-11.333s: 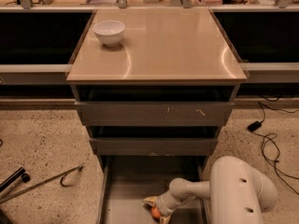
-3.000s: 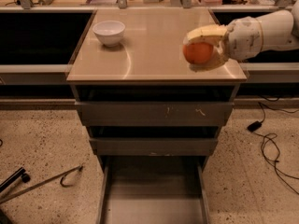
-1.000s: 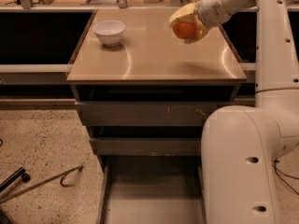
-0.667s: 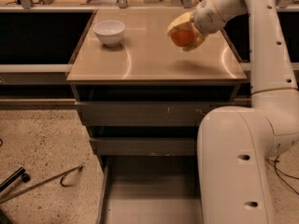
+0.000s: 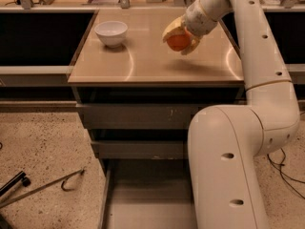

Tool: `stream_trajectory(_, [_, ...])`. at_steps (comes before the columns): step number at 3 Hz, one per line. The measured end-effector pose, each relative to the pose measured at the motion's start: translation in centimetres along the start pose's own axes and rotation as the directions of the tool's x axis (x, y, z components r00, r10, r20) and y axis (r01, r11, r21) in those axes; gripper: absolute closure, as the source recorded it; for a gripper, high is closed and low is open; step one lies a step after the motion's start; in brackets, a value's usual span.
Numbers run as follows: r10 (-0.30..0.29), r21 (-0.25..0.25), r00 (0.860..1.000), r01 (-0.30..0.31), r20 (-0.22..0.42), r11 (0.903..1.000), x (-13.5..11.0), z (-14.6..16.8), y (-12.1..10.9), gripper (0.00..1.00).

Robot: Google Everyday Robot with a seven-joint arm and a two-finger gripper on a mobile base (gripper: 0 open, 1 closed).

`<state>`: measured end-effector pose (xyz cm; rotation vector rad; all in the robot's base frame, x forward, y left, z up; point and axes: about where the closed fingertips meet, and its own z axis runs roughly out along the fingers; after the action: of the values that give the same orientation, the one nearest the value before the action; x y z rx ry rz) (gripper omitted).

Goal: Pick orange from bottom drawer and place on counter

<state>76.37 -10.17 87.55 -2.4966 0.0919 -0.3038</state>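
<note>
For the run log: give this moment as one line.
gripper: shut on orange, held above counter | bottom drawer: open | white bowl: on counter

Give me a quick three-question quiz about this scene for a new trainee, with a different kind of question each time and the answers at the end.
1. Multiple choice: the claw hangs above the counter, right of its middle in the camera view. What is it shut on? A) a lemon B) the orange C) nothing
2. True or false: the bottom drawer is pushed shut.
3. Fill in the blank: in the camera view, the white bowl stands near the counter's far ____ corner.

Key: 1 B; 2 false, it is pulled out; 3 left.
</note>
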Motion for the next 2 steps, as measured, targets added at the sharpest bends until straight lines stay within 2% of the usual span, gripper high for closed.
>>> stream_trajectory(1, [0.007,-0.051,1.000,-0.006,0.009,0.9987,-0.1,0.6,0.5,1.00])
stream_trajectory(2, [0.084,0.018,0.995,-0.085,0.055,0.9962,-1.0,1.1,1.8,1.00])
